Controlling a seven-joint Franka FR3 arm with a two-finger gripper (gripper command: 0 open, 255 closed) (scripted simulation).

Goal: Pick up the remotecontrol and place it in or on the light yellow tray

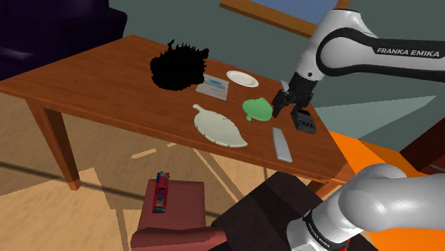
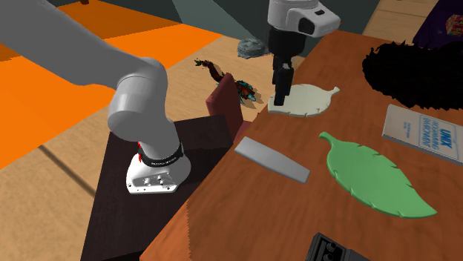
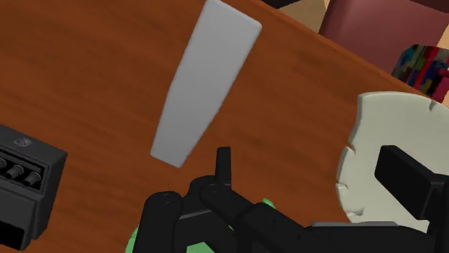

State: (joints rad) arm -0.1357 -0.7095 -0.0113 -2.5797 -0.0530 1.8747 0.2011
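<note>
The remote control [image 1: 282, 145] [image 2: 271, 159] [image 3: 205, 79] is a plain grey slab that you can see lying flat on the brown wooden surface [image 1: 107, 82] [image 2: 245, 215] [image 3: 86, 65], close to the edge that faces the stand [image 2: 148, 222]. Nothing touches it. The light yellow tray [image 1: 220, 125] [image 2: 308, 100] [image 3: 374, 144], pale and leaf-shaped, lies near it, with bare wood between the two. A green leaf-shaped tray [image 1: 257, 109] [image 2: 375, 174] sits just beside the remote control, also apart from it. A black box with knobs [image 1: 304, 121] [image 2: 334, 248] [image 3: 21, 180] stands on the remote control's other side from the pale tray, farther in from the edge that faces the stand.

Your jaws are open and hold nothing; in the wrist view the two black fingers stand well apart. They hang above the surface. In the second exterior view they point down over the end of the light yellow tray nearest the stand, and the wrist view has the pale tray's notched rim beside one finger and the remote control ahead of them, untouched. The white arm [image 1: 356, 50] [image 2: 74, 44] reaches over from the stand.

Farther back on the surface you have a book [image 1: 212, 87] [image 2: 430, 133], a small white plate [image 1: 242, 78] and a ragged black shape [image 1: 178, 65] [image 2: 415, 67]. Beyond the edge, a reddish seat [image 1: 171, 203] stands on the floor.
</note>
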